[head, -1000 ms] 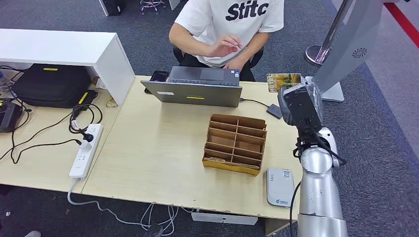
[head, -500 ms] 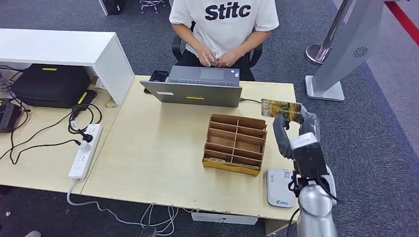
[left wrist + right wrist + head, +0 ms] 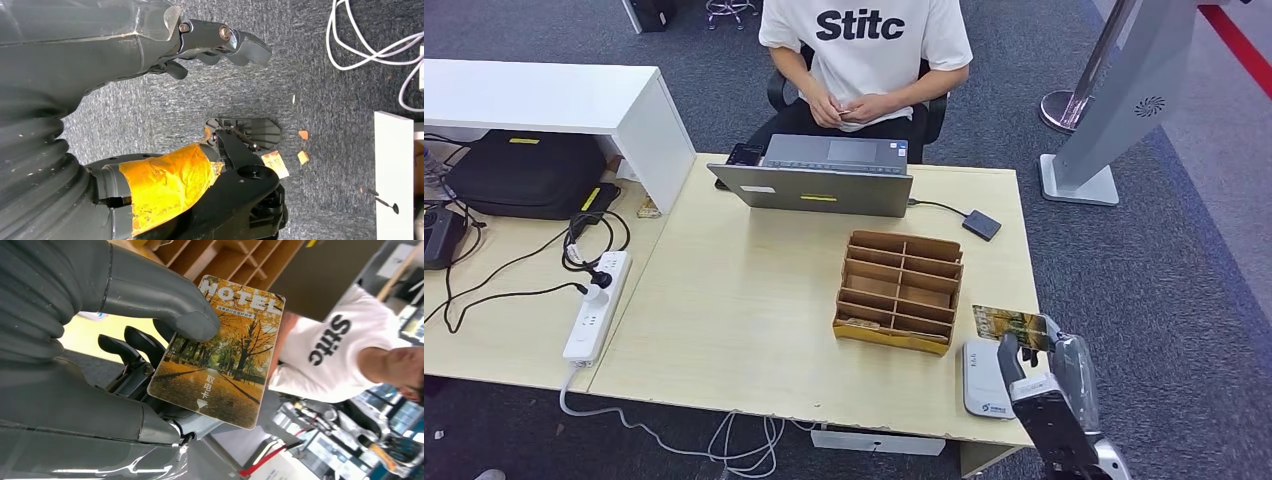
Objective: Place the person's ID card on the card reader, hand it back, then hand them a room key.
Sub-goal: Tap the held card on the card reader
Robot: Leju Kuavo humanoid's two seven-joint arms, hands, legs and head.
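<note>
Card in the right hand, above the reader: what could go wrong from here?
1. The right hand pinches the card near one edge, thumb on its face; it could slip or twist on the way down.
2. The card reader lies by the table's front edge, beside the cardboard organizer; a missed placement could drop the card to the floor.

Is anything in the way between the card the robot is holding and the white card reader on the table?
Nothing visible blocks it. The right hand pinches the card just above the card reader, whose top is bare. The cardboard organizer stands beside the reader, not over it.
</note>
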